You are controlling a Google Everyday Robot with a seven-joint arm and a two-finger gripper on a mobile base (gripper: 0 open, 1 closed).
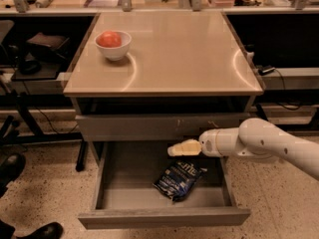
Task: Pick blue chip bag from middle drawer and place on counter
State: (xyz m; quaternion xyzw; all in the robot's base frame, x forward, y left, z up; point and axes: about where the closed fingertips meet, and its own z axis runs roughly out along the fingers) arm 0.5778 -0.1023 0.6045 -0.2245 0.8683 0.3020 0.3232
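Hand (175, 149) over open middle drawer (164, 217), above blue chip bag (178, 179) lying mid-floor; hand state: open.

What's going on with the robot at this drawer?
The robot's arm reaches in from the right, and its hand hangs over the open middle drawer, near the blue chip bag. The bag lies on the drawer floor, not yet grasped. The counter holds a white bowl with something round and red in it.
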